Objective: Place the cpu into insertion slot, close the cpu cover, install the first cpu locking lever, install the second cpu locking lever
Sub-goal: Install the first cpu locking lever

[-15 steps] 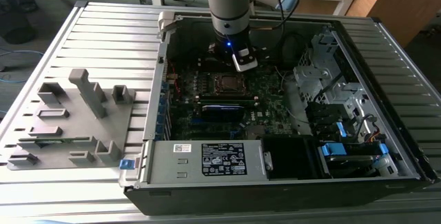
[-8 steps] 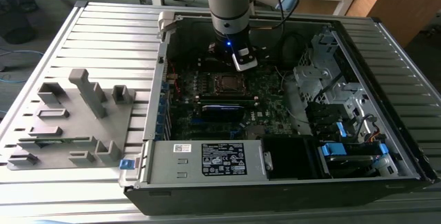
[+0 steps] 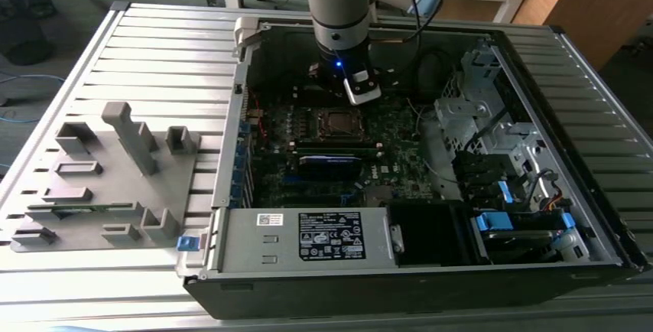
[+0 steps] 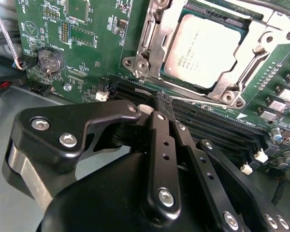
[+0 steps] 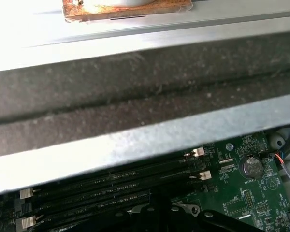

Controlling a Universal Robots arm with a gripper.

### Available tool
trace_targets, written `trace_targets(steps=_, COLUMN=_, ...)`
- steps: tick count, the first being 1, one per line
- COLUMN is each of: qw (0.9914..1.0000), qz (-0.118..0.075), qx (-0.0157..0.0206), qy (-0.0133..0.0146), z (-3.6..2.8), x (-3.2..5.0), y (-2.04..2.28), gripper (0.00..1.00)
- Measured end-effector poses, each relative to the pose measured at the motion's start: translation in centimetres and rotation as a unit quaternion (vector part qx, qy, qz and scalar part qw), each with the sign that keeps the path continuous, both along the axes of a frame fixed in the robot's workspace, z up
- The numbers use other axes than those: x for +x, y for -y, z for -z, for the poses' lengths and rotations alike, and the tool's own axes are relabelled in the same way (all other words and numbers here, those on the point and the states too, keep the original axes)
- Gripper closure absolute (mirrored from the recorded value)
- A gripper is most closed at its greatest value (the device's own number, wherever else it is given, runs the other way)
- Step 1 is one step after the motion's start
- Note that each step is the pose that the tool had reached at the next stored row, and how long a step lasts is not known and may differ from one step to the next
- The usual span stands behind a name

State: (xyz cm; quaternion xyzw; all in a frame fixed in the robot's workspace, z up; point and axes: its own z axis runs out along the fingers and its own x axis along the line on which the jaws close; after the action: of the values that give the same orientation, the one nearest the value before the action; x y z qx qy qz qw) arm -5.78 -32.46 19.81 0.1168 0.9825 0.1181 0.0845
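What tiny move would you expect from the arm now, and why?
Probably a short nudge toward the socket's edge: the cpu already lies framed by the cpu cover, and the shut pincer hangs beside it, above the memory slots.

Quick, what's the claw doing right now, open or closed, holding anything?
Claw: closed, holding nothing, tips by the memory slots next to the seated cpu.
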Motion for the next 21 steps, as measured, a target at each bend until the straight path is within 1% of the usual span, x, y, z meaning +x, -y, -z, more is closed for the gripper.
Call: trace_targets(steps=21, qw=0.99999, qz=0.004, qx=0.0000, qy=0.0000, z=0.03, x=-0.22, y=-0.05, gripper=0.89)
